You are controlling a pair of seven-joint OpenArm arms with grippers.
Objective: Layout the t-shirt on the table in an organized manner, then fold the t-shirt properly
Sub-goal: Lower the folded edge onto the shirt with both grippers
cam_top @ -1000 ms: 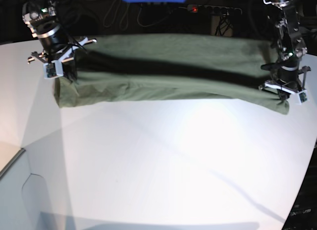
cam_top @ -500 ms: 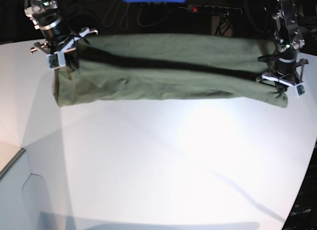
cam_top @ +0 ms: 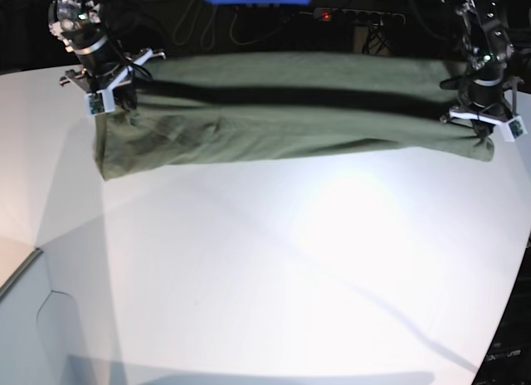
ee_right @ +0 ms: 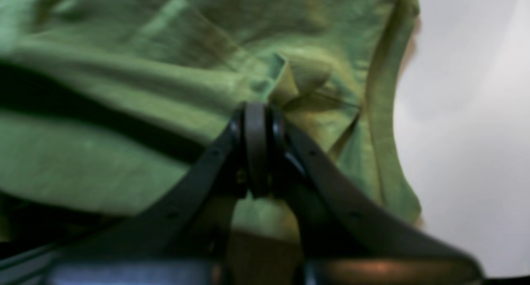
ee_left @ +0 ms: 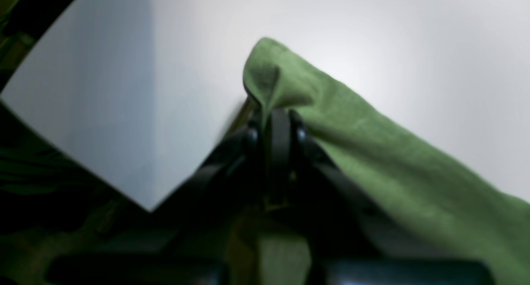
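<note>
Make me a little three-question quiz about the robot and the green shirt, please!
1. True or false: the olive-green short-sleeved cotton t-shirt lies folded into a small square.
2. How many arms are pinching the cloth? A) none B) one C) two
3. Fill in: the large smooth white table in front of the shirt shows a bright ____ of light.

Key:
1. False. It is stretched out wide between the arms.
2. C. The left gripper and the right gripper each have their fingers shut on a bunched bit of fabric.
3. Patch (glare).
</note>
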